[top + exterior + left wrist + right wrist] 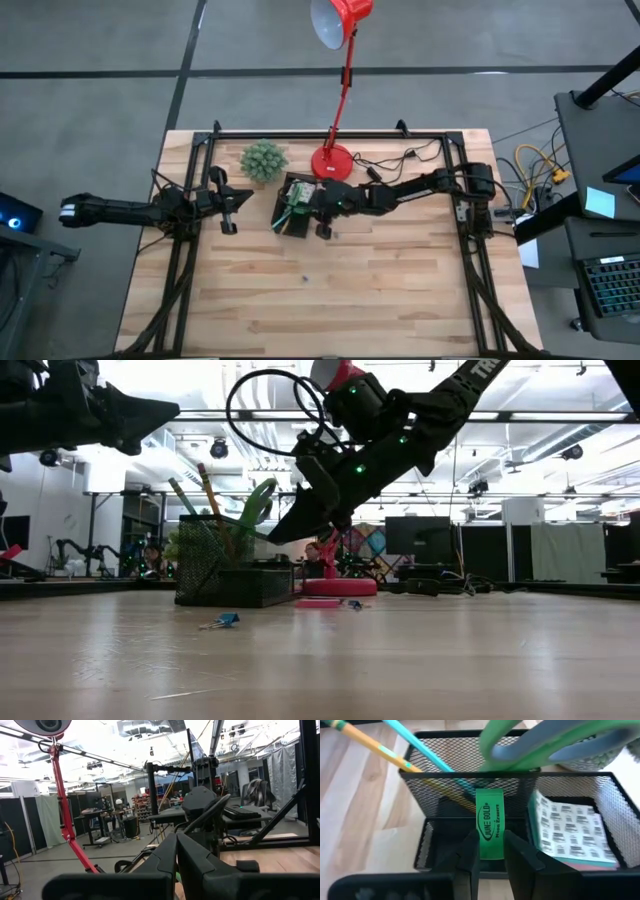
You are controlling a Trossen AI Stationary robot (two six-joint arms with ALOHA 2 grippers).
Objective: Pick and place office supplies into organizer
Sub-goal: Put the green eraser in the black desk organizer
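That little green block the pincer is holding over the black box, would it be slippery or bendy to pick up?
The green eraser looks stiff: it stands straight between the right pincer fingers, with no sag. Its printed wrapper seems smooth, so it may slip a little. It is probably light, and unlikely to roll once dropped into the mesh organizer.

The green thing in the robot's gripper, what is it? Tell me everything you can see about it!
The green eraser is a flat, bright green bar with black lettering along it. It stands upright, pinched on both sides in the right gripper, which is shut on it. It hangs over the low front compartment of the black mesh organizer, in front of the tall section holding the pencil, pen and scissors. Whether its lower end touches the organizer's floor cannot be seen.
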